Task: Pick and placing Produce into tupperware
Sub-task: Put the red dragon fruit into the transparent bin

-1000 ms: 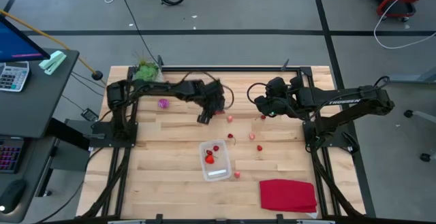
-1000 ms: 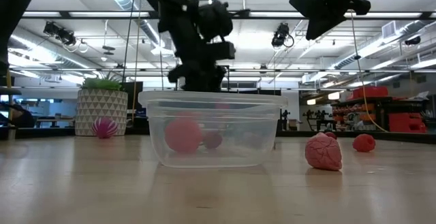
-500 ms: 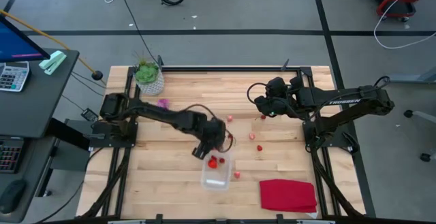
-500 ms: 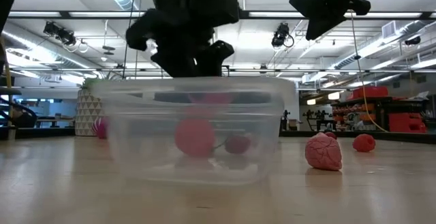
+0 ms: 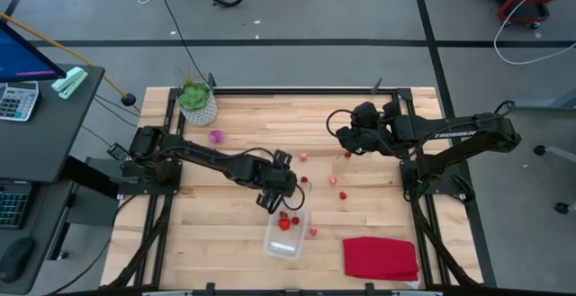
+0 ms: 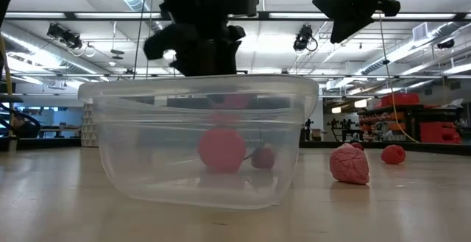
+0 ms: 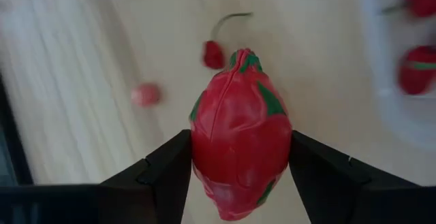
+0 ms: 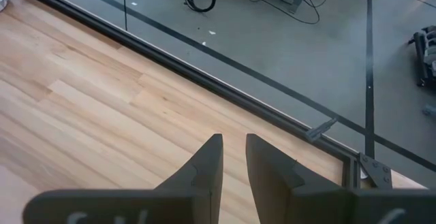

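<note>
Since the earlier frames the left arm has swung from the far middle of the table toward the near centre, and the tupperware (image 5: 287, 235) has slid nearer the low camera, where it now fills much of that view.

Left gripper (image 5: 273, 197) sits just beyond the far-left corner of the tupperware, its fingers (image 7: 165, 171) clamped on the large red-pink piece (image 7: 240, 133), green-flecked, held over bare wood in the left wrist view. It is not yet over the container. Inside the tupperware: a red piece (image 6: 221, 149) and two small dark cherries (image 6: 263, 156).

Right gripper (image 8: 229, 161) waits high at the far right of the table, jaws nearly together, holding nothing.

Loose produce on the wood: a purple piece (image 5: 215, 137) at far left near the potted plant (image 5: 196, 101), and small red ones right of centre, e.g. (image 5: 332, 180). Red cloth (image 5: 381, 257) lies near right.

Risks, as judged: the tupperware is light and has already shifted; a further nudge from the gripper on the way in could push it further or tip it. Releasing early would drop the piece on the rim or outside. The rounded piece might also roll out of the grip.

Hard to make out: the high view hides the held piece under the arm; the container edge is blurred in the wrist view; exact count of tiny pieces is uncertain.
</note>
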`<state>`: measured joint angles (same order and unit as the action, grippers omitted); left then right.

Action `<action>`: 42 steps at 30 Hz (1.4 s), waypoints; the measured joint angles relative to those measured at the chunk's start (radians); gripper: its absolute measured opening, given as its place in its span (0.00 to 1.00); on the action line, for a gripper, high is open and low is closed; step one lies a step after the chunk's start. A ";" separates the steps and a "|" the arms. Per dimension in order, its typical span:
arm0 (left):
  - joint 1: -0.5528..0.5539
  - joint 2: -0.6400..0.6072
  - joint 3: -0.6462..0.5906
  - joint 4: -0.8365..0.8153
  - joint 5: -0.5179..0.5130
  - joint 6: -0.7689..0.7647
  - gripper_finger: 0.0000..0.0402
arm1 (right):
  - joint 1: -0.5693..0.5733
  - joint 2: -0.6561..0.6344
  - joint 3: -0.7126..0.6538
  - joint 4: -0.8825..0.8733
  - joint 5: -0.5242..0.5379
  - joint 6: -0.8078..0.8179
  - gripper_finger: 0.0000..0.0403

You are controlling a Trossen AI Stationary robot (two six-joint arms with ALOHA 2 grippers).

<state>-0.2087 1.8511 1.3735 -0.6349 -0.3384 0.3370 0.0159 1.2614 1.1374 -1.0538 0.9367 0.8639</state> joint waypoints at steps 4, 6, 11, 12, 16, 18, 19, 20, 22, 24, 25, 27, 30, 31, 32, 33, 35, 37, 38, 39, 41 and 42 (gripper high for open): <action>-0.045 0.000 0.025 -0.015 0.003 -0.042 0.60 | 0.000 0.000 0.000 0.000 0.000 0.000 0.18; -0.075 0.000 0.045 -0.024 0.003 -0.046 0.59 | 0.000 0.000 0.000 0.000 0.000 0.001 0.18; -0.144 0.000 0.088 -0.020 0.059 -0.073 0.58 | 0.000 0.000 0.000 0.000 0.000 0.008 0.18; -0.152 0.000 0.090 -0.015 0.069 -0.092 0.58 | 0.000 0.000 0.000 0.000 0.000 0.009 0.18; -0.156 0.000 0.090 -0.016 0.118 -0.171 0.60 | 0.000 0.000 0.000 0.000 0.000 0.027 0.18; -0.150 0.000 0.090 -0.015 0.203 -0.229 0.60 | 0.001 0.000 0.000 0.000 0.000 0.027 0.18; -0.148 0.000 0.090 -0.015 0.240 -0.244 0.60 | 0.001 0.000 0.000 0.000 0.000 0.027 0.18; -0.146 0.002 0.090 -0.014 0.261 -0.248 0.60 | 0.001 0.000 0.000 0.000 0.000 0.027 0.18; -0.147 0.012 0.090 0.000 0.269 -0.248 0.59 | 0.000 0.000 0.000 0.001 0.000 0.028 0.18; -0.142 0.026 0.081 0.017 0.276 -0.247 0.59 | 0.001 0.000 0.000 0.001 0.000 0.028 0.18; -0.136 0.035 0.073 0.057 0.282 -0.243 0.59 | 0.000 0.000 0.000 0.001 0.001 0.028 0.18; -0.122 0.046 0.047 0.084 0.294 -0.225 0.59 | 0.000 0.001 0.000 0.005 0.000 0.028 0.18; -0.096 0.065 0.044 0.118 0.299 -0.201 0.60 | 0.000 0.004 0.000 0.004 0.003 0.026 0.18; -0.087 0.064 0.044 0.109 0.300 -0.192 0.61 | 0.000 0.008 0.000 0.003 0.003 0.026 0.18; -0.078 0.064 0.044 0.121 0.302 -0.182 0.60 | 0.000 0.009 0.000 0.002 0.005 0.026 0.18; -0.069 0.064 0.044 0.130 0.302 -0.171 0.60 | 0.000 0.011 0.000 0.000 0.005 0.025 0.18; -0.052 0.064 0.045 0.123 0.305 -0.172 0.60 | 0.000 0.019 0.000 -0.001 0.006 0.025 0.18; -0.038 0.065 0.045 0.125 0.303 -0.178 0.60 | 0.000 0.022 0.000 -0.004 0.004 0.015 0.18; -0.034 0.065 0.045 0.120 0.303 -0.182 0.61 | 0.000 0.026 0.000 -0.003 0.005 0.010 0.18; -0.033 0.065 0.045 0.111 0.303 -0.189 0.62 | 0.000 0.027 0.000 -0.004 0.006 0.008 0.18; -0.033 0.066 0.045 0.112 0.304 -0.195 0.63 | 0.000 0.029 0.000 -0.004 0.004 0.007 0.18; -0.036 0.066 0.045 0.110 0.307 -0.195 0.63 | 0.000 0.029 0.000 -0.004 0.004 0.007 0.18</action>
<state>-0.2443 1.9171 1.4181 -0.5247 -0.0316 0.1419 0.0162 1.2907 1.1374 -1.0576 0.9411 0.8707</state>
